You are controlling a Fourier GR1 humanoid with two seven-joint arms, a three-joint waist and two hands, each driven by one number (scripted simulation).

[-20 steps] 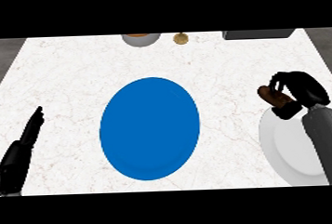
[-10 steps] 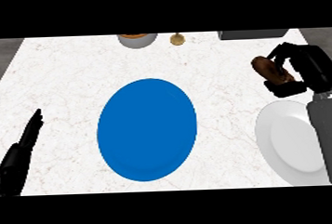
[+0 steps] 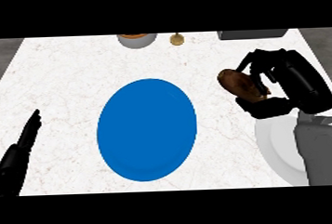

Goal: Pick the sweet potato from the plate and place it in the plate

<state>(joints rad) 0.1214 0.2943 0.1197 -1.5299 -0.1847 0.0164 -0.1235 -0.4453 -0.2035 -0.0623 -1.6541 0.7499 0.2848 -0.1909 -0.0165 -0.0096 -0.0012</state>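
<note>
Sweet potato (image 3: pixel 238 82) in the right hand (image 3: pixel 286 84), held above the worktop (image 3: pixel 64 75), clear of the white plate (image 3: pixel 278 145).

Fingers and thumb were curled round the tuber, which poked out on the side facing the blue plate (image 3: pixel 147 129), probably so it could go down there without regripping. Blue plate lay bare, well apart to the left. Left hand (image 3: pixel 19 156) rested at the near-left edge, fingers straight, holding nothing.
</note>
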